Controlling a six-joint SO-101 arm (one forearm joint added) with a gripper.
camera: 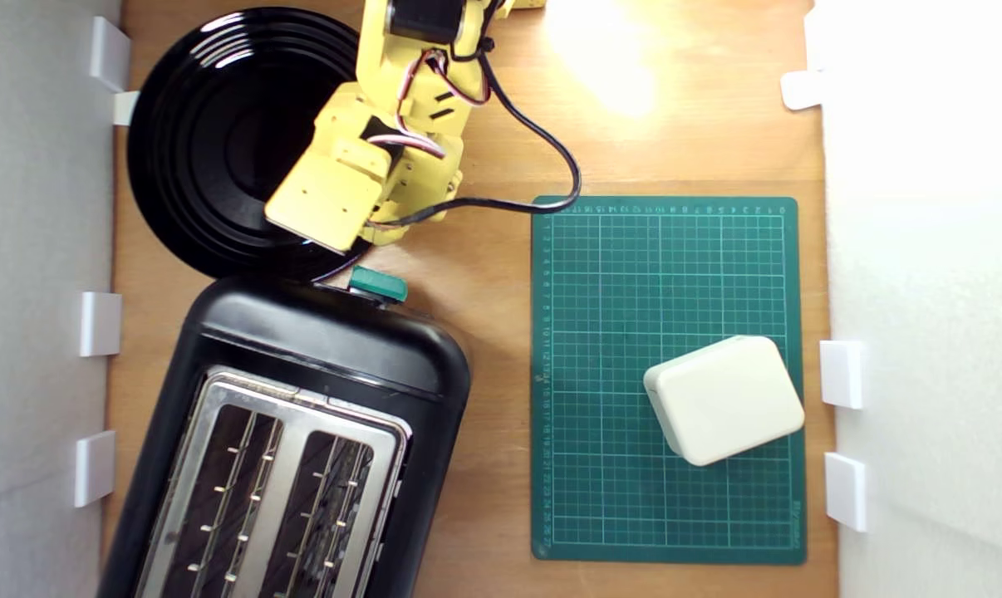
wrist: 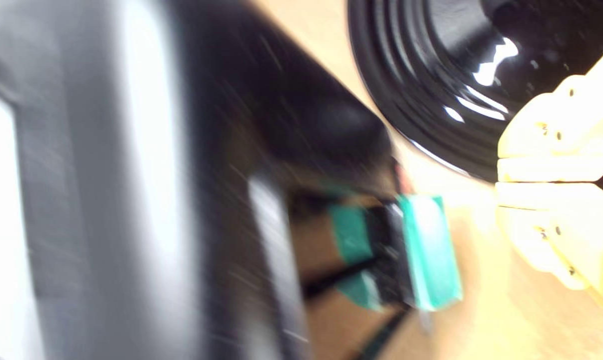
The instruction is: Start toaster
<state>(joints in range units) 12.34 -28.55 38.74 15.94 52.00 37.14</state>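
Pincer (wrist: 551, 182), fingers pressed together and gripping nothing, is hovering near the teal lever knob (camera: 377, 284) of the toaster (camera: 302, 432), sitting at the exterior view's lower left. Approach step; next, pressing the knob down, apparently.

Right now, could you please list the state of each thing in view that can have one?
toaster: upright, both slots empty.
lever knob: not touched by the tool; up or down, cannot tell.
tool: fingers together, holding nothing, beside the knob.
black plate: empty, partly under the arm.
cream box: closed, lying on the green cutting mat.
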